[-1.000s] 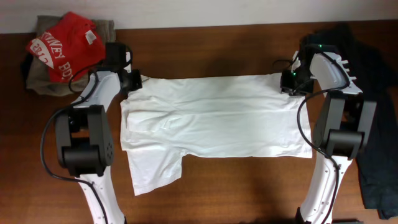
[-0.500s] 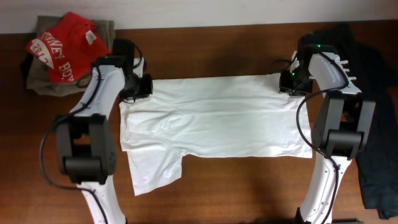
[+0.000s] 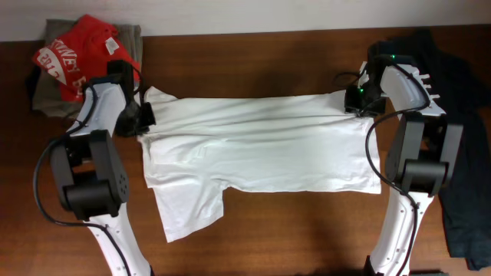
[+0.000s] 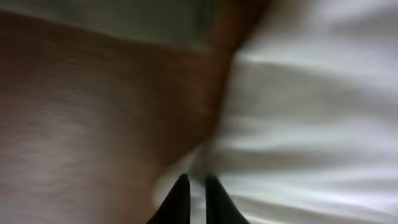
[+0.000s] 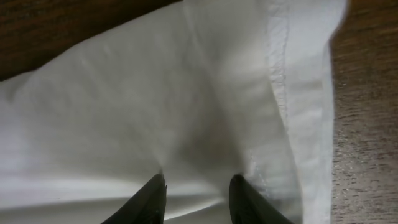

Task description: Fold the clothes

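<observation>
The white T-shirt (image 3: 261,146) lies spread flat on the brown table (image 3: 307,238), with one sleeve hanging toward the front left. My left gripper (image 3: 144,119) is at the shirt's back left corner; in the blurred left wrist view it (image 4: 194,179) is shut on a thin fold of the white cloth (image 4: 311,124). My right gripper (image 3: 353,103) rests at the shirt's back right corner. In the right wrist view it (image 5: 198,180) is open, its fingers spread over the white cloth (image 5: 155,106) near the hemmed edge (image 5: 280,62).
A red T-shirt with white lettering (image 3: 77,54) lies on a pile of drab cloth (image 3: 46,103) at the back left. Dark clothes (image 3: 460,153) lie along the right edge. Bare table shows in front of the shirt.
My left gripper swung right onto the shirt's back left corner, then moved left and slightly forward, dragging that corner and the left edge outward. The right arm has not moved.
</observation>
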Robot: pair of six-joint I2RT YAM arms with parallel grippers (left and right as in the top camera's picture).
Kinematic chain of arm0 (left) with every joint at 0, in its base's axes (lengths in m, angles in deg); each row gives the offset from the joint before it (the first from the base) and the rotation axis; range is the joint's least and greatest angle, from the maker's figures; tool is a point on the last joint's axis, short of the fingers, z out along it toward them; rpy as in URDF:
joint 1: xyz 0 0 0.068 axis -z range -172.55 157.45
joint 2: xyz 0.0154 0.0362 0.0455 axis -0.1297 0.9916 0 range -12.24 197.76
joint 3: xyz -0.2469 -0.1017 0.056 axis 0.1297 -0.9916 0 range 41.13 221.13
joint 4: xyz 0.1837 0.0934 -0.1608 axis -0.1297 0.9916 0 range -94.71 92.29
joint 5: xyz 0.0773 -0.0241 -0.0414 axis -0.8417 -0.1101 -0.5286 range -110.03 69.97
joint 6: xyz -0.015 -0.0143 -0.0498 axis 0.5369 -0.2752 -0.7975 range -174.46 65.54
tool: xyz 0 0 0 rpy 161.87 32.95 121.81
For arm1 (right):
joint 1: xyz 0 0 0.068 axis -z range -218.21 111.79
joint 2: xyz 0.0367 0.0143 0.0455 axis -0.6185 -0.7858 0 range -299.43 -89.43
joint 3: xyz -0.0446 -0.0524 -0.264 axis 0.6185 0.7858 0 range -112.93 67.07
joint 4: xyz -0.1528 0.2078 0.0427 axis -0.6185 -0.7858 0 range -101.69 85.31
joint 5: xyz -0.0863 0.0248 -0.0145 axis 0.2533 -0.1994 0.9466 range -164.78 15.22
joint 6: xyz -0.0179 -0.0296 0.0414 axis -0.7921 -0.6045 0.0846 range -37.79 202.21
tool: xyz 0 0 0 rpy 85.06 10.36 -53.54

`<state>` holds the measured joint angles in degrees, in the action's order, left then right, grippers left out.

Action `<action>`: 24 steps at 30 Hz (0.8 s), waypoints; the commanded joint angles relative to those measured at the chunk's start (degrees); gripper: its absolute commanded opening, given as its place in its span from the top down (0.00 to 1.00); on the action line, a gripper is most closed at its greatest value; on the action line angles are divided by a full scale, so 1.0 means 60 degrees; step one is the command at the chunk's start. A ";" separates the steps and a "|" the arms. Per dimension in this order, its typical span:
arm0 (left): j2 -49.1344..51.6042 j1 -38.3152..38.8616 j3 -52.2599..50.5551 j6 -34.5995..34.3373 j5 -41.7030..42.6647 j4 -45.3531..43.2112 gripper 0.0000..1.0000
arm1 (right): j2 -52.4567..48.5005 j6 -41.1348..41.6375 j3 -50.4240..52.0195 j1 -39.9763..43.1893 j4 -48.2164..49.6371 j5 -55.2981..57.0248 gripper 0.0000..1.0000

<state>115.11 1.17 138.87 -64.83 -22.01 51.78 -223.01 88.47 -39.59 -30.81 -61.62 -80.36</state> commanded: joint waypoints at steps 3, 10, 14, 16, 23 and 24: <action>0.0255 -0.0109 0.3056 -0.0124 0.0029 0.2237 0.90 | -0.0423 0.0404 -0.2488 0.0098 -0.2204 0.1158 0.44; 0.0736 0.1198 0.2962 0.0423 0.1195 0.3778 0.92 | -0.0430 0.0404 -0.2433 0.0058 -0.4473 0.0506 0.66; 0.0845 0.1716 0.1424 0.0415 0.1209 0.2973 0.96 | -0.0430 0.0404 -0.1038 0.0055 -0.3577 0.0251 0.67; 0.0849 0.1690 0.0878 0.0415 0.1195 0.2575 0.97 | -0.0430 0.0404 -0.0612 0.0055 -0.3089 0.0251 0.67; 0.0852 0.1024 -0.0572 0.0295 0.1002 0.1614 0.96 | -0.0430 0.0900 0.0175 0.0211 -0.2084 0.1341 0.70; 0.0852 0.0911 -0.0568 0.0018 0.0576 0.1650 0.96 | -0.0426 0.0856 0.0175 0.0273 -0.2095 0.1355 0.71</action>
<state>117.12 9.30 138.67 -63.06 -11.89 61.33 -224.04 92.62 -40.20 -30.37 -75.54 -76.95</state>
